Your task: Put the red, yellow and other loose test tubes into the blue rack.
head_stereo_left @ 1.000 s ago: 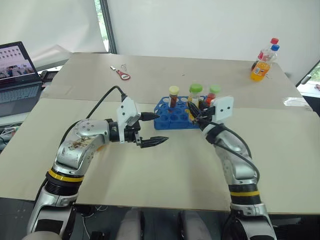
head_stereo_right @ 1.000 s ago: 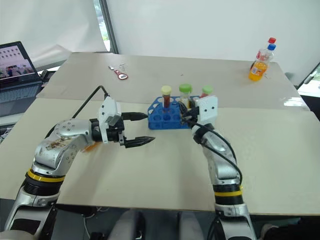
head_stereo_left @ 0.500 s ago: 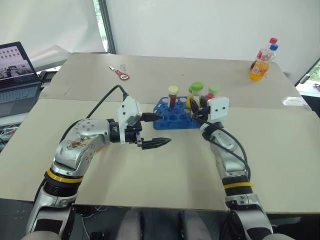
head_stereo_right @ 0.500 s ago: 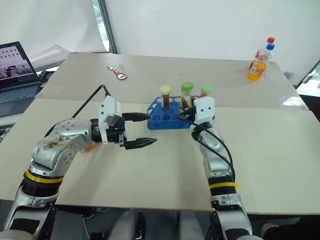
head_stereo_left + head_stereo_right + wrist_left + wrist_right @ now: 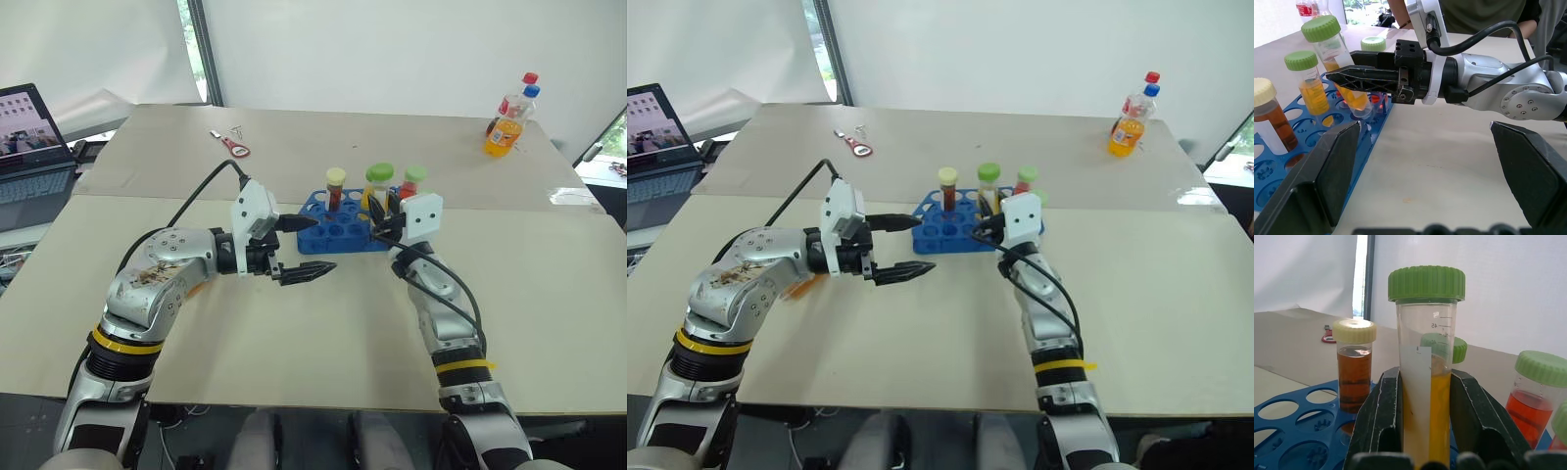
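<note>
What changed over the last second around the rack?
Little. The right gripper stays shut on the yellow tube, held over the blue rack and not yet seated; its forearm has swung more upright. Unchanged: left gripper open beside the rack, brown tube and red tube standing in their holes.

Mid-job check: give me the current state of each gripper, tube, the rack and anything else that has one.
right gripper: shut on yellow tube, tube upright over the blue rack
left gripper: open, empty, beside rack
brown tube: capped, standing in rack
red tube: capped, upright
soda bottle: capped, upright
laptop: open, screen lit
</note>
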Tool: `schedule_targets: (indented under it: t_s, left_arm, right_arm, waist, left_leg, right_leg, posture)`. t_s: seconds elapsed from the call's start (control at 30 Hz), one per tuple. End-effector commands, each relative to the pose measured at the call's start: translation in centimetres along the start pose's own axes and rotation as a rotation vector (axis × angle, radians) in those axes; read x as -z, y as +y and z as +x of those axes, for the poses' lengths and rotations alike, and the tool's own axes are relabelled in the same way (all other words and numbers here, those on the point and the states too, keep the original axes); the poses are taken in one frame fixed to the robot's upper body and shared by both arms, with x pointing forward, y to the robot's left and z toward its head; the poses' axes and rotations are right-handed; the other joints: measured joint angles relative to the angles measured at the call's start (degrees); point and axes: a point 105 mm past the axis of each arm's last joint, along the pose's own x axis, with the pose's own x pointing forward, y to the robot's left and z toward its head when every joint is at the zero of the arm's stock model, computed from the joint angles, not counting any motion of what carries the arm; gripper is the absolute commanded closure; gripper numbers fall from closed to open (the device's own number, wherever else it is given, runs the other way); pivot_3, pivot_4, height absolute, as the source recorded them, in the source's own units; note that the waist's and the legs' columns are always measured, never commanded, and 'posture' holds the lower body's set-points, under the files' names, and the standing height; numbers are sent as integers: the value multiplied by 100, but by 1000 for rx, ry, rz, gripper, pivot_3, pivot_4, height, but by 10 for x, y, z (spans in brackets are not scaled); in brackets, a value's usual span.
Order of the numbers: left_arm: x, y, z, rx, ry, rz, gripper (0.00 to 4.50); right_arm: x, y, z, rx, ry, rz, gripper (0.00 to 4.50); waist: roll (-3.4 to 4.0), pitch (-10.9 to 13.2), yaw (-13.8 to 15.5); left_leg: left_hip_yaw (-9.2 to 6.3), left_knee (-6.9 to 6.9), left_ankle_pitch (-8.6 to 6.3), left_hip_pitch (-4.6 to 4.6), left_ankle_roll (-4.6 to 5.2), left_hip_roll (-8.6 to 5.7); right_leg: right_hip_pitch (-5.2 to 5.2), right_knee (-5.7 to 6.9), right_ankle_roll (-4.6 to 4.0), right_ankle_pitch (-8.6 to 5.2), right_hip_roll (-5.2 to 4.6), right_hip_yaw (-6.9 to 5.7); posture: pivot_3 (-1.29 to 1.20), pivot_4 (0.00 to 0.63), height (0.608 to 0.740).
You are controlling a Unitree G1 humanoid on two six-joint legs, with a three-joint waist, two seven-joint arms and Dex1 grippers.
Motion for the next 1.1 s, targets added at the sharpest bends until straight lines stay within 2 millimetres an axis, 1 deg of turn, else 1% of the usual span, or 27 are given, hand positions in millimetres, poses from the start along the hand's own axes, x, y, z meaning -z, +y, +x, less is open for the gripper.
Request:
schedule_targets:
  t_s: [0.03,0.13,0.27,0.37,0.4,0.57,0.63,0.73,0.77,0.83,0.9,1.0,1.1]
  left_arm:
    - [-15,0,-2,-5,-39,40,0]
    - [-14,-1,-1,-7,-36,39,0]
    - [-13,0,-1,-12,-29,40,0]
    - [-12,0,-1,-15,-28,40,0]
    - [-12,0,0,-15,-27,41,0]
    - [-12,1,0,-26,-28,39,0]
    - [-12,2,0,-34,-29,36,0]
    - [-10,5,-2,-55,-15,33,0]
    - [-10,7,-4,-68,0,37,0]
    - [-7,14,-9,-111,53,46,0]
    - [-6,24,-17,-164,129,68,0]
    - [-7,31,-37,-180,288,110,0]
    - [-6,41,-60,-198,452,93,0]
  right_arm:
    - [-8,2,-1,11,-45,0,3566]
    - [-6,8,0,1,-46,-1,3567]
    - [-5,9,1,9,-47,-1,3567]
    - [-4,9,1,18,-48,7,3567]
    - [-3,9,0,23,-47,25,3567]
    - [0,6,-4,70,-54,117,3567]
    - [1,5,-5,74,-52,136,2514]
    - [4,3,-8,84,-32,138,1495]
    - [5,1,-9,89,-22,133,1075]
    - [5,0,-13,80,-3,122,483]
    - [3,-6,-22,73,12,107,483]
    - [-5,-8,-42,-10,52,56,483]
    - [-23,3,-62,-194,67,29,483]
  waist:
    - [0,0,-2]
    - [0,0,-8]
    - [0,0,-10]
    - [0,0,-13]
    - [0,0,-16]
    - [0,0,-22]
    - [0,0,-24]
    - [0,0,-25]
    - [0,0,-24]
    - [0,0,-25]
    - [1,1,-20]
    - [4,2,-16]
    - [6,4,-23]
  left_leg:
    - [0,0,0,0,0,0]
    - [0,1,0,0,0,0]
    - [0,12,0,-7,0,-1]
    - [-2,41,-1,-54,1,-1]
    - [-4,54,0,-78,0,-1]
    - [-6,59,0,-81,-1,-1]
    - [-6,59,0,-82,-1,-1]
    - [-7,59,0,-82,-1,-1]
    - [-7,59,0,-82,-1,-1]
    - [-8,59,0,-82,-1,-1]
    - [-9,59,0,-83,-1,-1]
    - [-11,59,0,-86,-1,-3]
    - [-11,56,0,-84,0,-2]
  right_leg:
    - [0,0,0,0,0,0]
    - [-2,5,-1,0,0,0]
    - [-14,29,-3,-8,-1,0]
    - [-67,68,-4,-11,-1,1]
    - [-92,80,-5,-11,-1,2]
    - [-93,84,-6,-12,0,1]
    - [-94,83,-6,-12,0,1]
    - [-94,84,-6,-12,0,1]
    - [-94,84,-6,-12,0,1]
    - [-94,84,-7,-13,0,1]
    - [-94,84,-6,-13,0,1]
    - [-95,83,-6,-14,0,0]
    - [-93,78,-5,-18,0,0]
  posture:
    - [0,150,662]
    - [0,150,662]
    - [0,150,662]
    - [0,150,662]
    - [0,150,662]
    - [0,150,662]
    - [0,150,662]
    - [0,150,662]
    - [0,150,662]
    - [0,150,662]
    - [0,150,662]
    - [0,150,662]
    - [0,150,662]
